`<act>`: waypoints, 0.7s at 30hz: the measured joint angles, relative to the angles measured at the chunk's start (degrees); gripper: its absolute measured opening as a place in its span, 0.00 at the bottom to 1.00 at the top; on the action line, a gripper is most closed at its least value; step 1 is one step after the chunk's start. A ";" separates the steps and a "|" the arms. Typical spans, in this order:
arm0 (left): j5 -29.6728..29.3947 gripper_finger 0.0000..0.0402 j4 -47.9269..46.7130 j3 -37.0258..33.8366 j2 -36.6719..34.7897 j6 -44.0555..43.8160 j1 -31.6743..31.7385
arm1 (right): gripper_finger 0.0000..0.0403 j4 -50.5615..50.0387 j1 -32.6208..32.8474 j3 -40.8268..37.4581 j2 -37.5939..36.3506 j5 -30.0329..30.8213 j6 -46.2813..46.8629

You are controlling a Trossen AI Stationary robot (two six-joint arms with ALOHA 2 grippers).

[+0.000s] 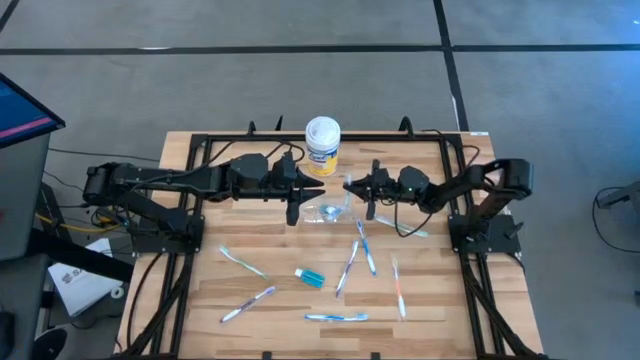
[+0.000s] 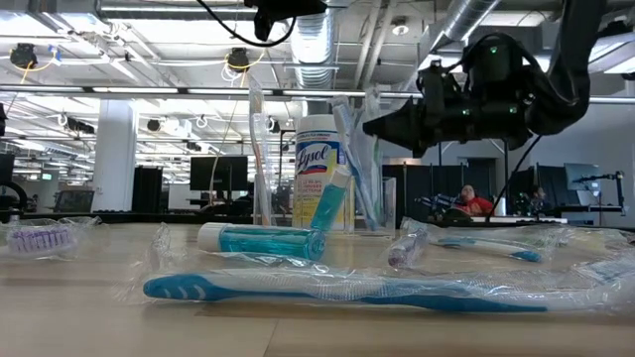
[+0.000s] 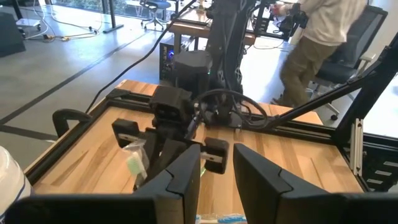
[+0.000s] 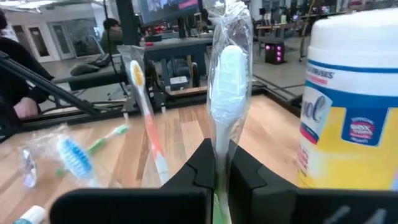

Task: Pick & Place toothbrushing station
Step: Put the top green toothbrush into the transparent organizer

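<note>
A yellow canister [image 1: 322, 146] with a white lid is seen standing upright near the far edge of the wooden table [image 1: 250, 255]. A person [image 3: 317, 37] is glimpsed beside an office chair [image 3: 367, 37] beyond the table.

Left hand [image 1: 296, 212] parted, right hand [image 4: 219, 163] clamped

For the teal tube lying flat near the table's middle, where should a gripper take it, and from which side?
Grip the teal tube across its flat body, not its white-capped end, coming straight down from above. It lies flat on the table with bare wood around it and the nearest wrapped toothbrush apart, so fingers should fit on both sides.
</note>
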 joint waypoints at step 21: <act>0.00 0.22 0.00 -0.01 0.00 0.00 0.00 | 0.14 2.82 -0.20 0.37 4.46 -0.34 0.70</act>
